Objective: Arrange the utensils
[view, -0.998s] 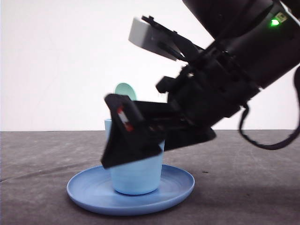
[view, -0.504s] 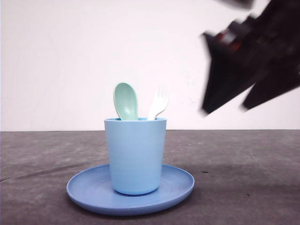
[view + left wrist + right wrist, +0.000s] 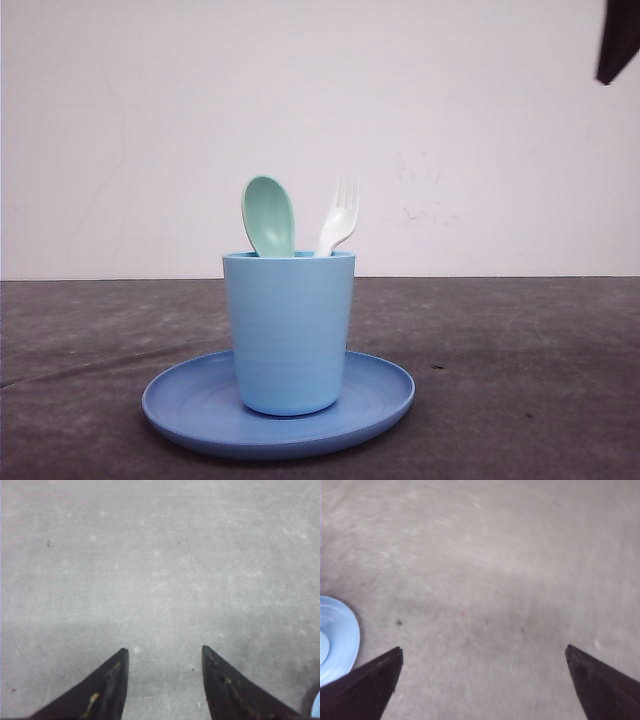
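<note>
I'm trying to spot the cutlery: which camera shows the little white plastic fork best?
The front view: the small white plastic fork stands tines-up in the light blue cup, beside the mint-green spoon. The right wrist view catches the round blue plate's edge; the left wrist view, grey table.

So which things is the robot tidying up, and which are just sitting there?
Part of the job:
- white fork, standing in the cup
- mint-green spoon, standing in the cup

Just there:
- light blue cup, holding both
- round blue plate, under the cup
- grey table
</note>
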`<state>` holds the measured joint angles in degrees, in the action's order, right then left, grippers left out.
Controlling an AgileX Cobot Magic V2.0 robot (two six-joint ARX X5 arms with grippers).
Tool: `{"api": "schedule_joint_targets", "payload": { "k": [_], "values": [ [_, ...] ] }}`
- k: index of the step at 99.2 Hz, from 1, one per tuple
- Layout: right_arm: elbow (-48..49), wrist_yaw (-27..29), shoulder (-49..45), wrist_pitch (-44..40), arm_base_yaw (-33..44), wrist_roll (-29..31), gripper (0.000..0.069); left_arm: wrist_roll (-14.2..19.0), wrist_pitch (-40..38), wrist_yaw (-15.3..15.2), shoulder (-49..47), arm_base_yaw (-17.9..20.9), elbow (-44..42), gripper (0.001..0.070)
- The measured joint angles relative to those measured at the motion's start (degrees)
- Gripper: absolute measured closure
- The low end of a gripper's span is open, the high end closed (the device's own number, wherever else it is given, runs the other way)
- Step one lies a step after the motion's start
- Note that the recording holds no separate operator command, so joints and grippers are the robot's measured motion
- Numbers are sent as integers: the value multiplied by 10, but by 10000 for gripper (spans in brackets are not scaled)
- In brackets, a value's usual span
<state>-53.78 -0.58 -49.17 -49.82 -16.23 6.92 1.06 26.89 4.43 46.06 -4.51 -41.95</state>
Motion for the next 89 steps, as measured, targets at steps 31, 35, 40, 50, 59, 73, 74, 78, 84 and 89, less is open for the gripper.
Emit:
{"api": "schedule_joint_targets", "payload": {
  "k": [31,35,40,50,59,73,74,78,84,89],
  "values": [
    [0,-38,-7,-20,91,2,35,0,10,0,0,0,0,435],
    [0,-38,-7,-21,91,0,35,0,10,0,0,0,0,435],
    [0,-38,-7,-22,91,-2,35,0,10,0,0,0,0,435],
    [0,-38,-7,-22,91,-7,35,0,10,0,0,0,0,435],
    [0,-37,-7,-22,91,-7,99,0,10,0,0,0,0,463],
    [0,-37,-7,-23,91,-9,523,0,10,0,0,0,0,666],
    [0,-37,-7,-22,91,-9,545,0,10,0,0,0,0,671],
    [0,-37,-7,-22,91,-10,614,0,10,0,0,0,0,685],
    [0,-38,-7,-24,91,-11,657,0,11,0,0,0,0,692],
    [0,-38,-7,-24,91,-11,672,0,11,0,0,0,0,694]
  ]
}}
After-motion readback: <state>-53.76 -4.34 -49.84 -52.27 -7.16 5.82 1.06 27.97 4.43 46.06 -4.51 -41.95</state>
